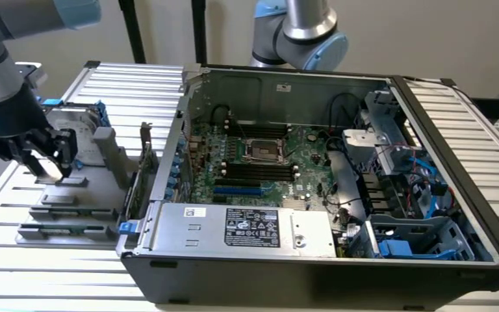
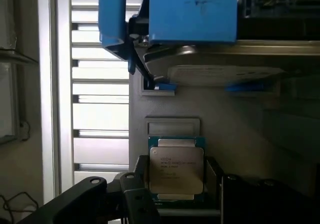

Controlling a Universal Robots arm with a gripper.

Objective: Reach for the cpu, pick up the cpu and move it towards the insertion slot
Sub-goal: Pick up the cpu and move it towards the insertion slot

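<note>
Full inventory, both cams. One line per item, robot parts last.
cpu: 1, silver top with dark green edge, held in the gripper
holder: 1, grey, on the table, exterior view's left of the case
hard drive: 1, silver with blue brackets, far end of the holder
case: 1, black, open, on the table
motherboard: 1, green, inside the case
slot: 1, black with silver frame, mid-board
memory slots: several, black, either side of the slot
power supply: 1, silver, near side of the case
table: 1, pale slatted metal
arms: 2, grey with blue caps, one behind the case, one over the holder
gripper: 1, black, at the cpu
</note>
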